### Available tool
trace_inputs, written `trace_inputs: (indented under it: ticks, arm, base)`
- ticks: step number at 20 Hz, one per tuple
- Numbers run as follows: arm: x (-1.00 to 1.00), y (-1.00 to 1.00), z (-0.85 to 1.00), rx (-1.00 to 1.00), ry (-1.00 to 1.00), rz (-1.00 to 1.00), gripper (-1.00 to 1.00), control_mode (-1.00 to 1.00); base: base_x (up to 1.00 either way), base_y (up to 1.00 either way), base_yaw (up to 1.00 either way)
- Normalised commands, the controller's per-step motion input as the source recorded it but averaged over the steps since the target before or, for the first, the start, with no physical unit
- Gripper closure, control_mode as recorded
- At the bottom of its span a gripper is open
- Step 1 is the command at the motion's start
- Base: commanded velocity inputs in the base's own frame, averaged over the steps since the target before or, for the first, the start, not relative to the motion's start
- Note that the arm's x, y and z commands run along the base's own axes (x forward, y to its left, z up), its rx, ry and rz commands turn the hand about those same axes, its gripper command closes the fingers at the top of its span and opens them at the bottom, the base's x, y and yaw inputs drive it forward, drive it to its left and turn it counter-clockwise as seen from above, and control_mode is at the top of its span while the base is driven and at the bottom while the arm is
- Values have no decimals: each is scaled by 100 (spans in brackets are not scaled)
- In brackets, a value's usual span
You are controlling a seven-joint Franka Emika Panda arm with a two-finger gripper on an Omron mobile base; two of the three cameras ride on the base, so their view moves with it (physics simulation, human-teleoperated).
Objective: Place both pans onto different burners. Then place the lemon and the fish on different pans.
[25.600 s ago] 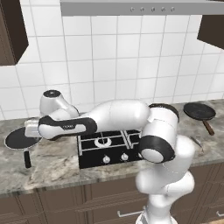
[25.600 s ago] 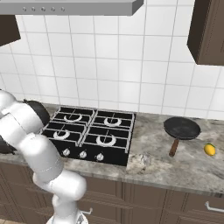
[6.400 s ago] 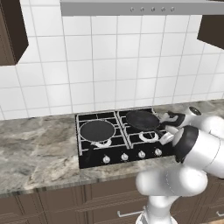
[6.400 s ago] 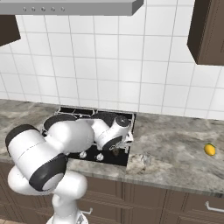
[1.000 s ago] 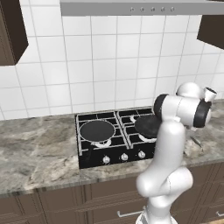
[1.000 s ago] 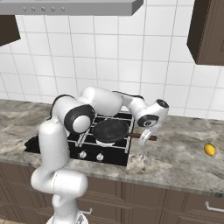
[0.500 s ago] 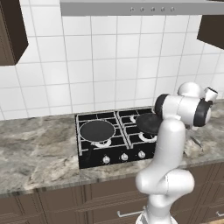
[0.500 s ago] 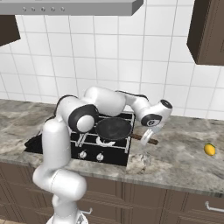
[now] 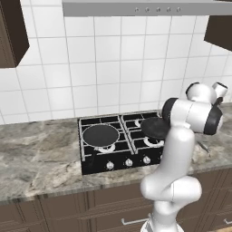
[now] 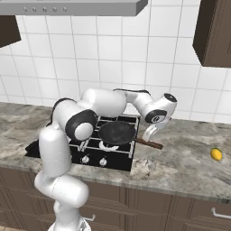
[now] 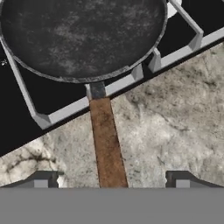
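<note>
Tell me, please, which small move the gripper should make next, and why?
Probably lift away and head toward the lemon. Both pans sit on separate burners, the gripper is open astride the right pan's handle, and the lemon lies on the counter.

The cooktop (image 9: 122, 142) is seen from behind-left and behind-right by the base views, facing forward and downward. It is viewed closely from above by the hand view; all share the right pan (image 9: 154, 128).

Black pans (image 9: 100, 135) (image 10: 117, 132), brown handle (image 11: 107, 148), yellow lemon (image 10: 216, 154), grey-brown marbled counter (image 10: 189, 158), white tiles (image 9: 113, 68)
</note>
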Motion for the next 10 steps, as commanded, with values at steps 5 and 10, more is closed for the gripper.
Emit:
trace_inputs:
  ticks: [5, 10]
  arm:
    - [-41, 3, 48, -2, 0, -37, -100, -100]
    - [-42, 1, 39, -1, 0, -48, -100, -100]
  base:
    - [0, 0, 0]
    - [0, 0, 0]
